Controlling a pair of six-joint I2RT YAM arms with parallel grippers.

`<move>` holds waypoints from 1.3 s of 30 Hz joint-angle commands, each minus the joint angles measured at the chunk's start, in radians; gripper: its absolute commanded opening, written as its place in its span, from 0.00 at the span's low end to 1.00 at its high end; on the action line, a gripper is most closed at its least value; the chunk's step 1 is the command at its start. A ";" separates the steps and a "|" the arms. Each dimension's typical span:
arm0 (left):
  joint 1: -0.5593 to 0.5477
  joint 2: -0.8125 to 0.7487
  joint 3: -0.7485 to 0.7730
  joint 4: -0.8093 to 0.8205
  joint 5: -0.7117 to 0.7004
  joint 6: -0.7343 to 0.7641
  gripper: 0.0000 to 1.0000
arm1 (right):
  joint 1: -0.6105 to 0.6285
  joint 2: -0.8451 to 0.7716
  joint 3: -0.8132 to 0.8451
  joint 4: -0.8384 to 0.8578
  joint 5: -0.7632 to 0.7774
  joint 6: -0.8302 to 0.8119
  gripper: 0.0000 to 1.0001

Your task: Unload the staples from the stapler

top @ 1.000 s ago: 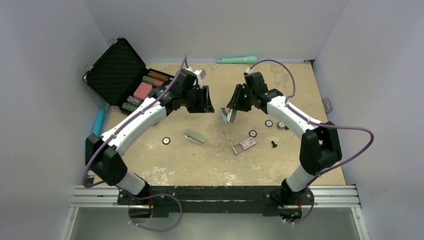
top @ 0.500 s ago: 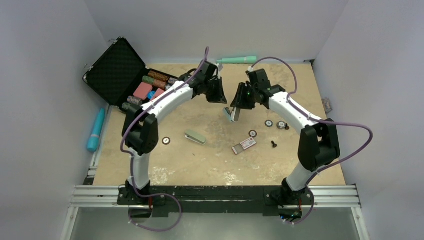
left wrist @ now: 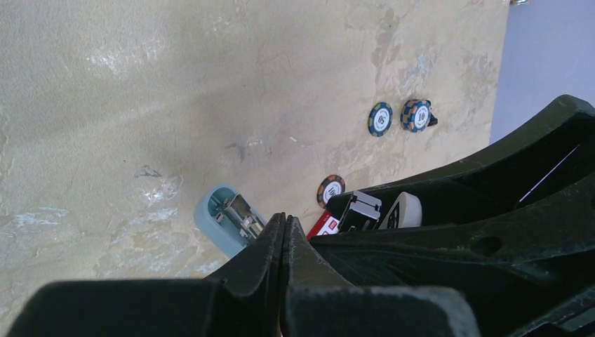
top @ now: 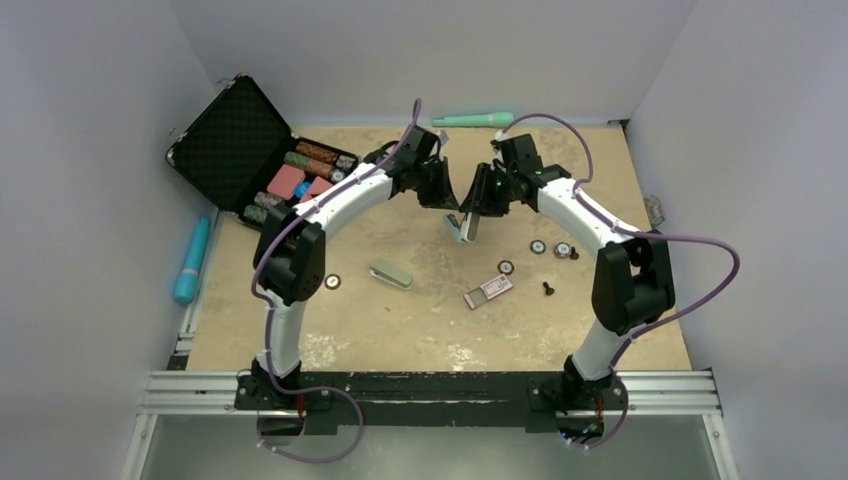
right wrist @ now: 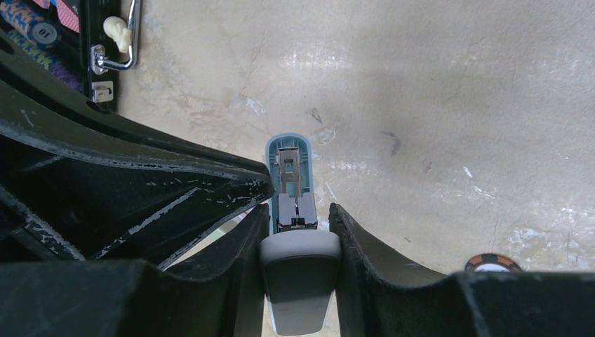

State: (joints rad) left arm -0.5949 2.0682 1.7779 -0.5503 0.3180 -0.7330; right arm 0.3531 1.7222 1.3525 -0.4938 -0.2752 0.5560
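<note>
Both arms rise from the near rail and bow inward, their wrists meeting past mid-table toward 12 o'clock. The right arm (top: 590, 225) folds at an elbow out at 3 o'clock and stretches toward 10 o'clock. Its right gripper (top: 473, 208) is clamped across the stapler (top: 462, 230), which hangs nose-down below the fingers. Seen from the right wrist, the grey top sits between the pads. The pale-blue base projects beyond them, with its metal magazine (right wrist: 290, 165) exposed. The left arm (top: 330, 205) climbs from its base, folds at the elbow and reaches toward 2 o'clock. The left gripper (top: 445, 195) points downward with its fingers pressed flat together and nothing visible between them. Its tips are just beside the stapler at 10 o'clock of it; whether they touch cannot be judged. Poker chips (top: 538, 246) lie at 4 o'clock of the stapler. An open black case (top: 225, 140) stands at the table's 10 o'clock corner.
</note>
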 commanded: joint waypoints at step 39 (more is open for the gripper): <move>-0.003 -0.053 -0.130 -0.008 -0.033 0.010 0.05 | -0.017 0.024 0.151 -0.049 -0.010 -0.007 0.00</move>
State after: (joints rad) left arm -0.5957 2.0701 1.6890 -0.5365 0.3023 -0.7471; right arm 0.3500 1.7477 1.4178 -0.5392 -0.3031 0.5598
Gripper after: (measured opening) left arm 0.011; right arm 0.367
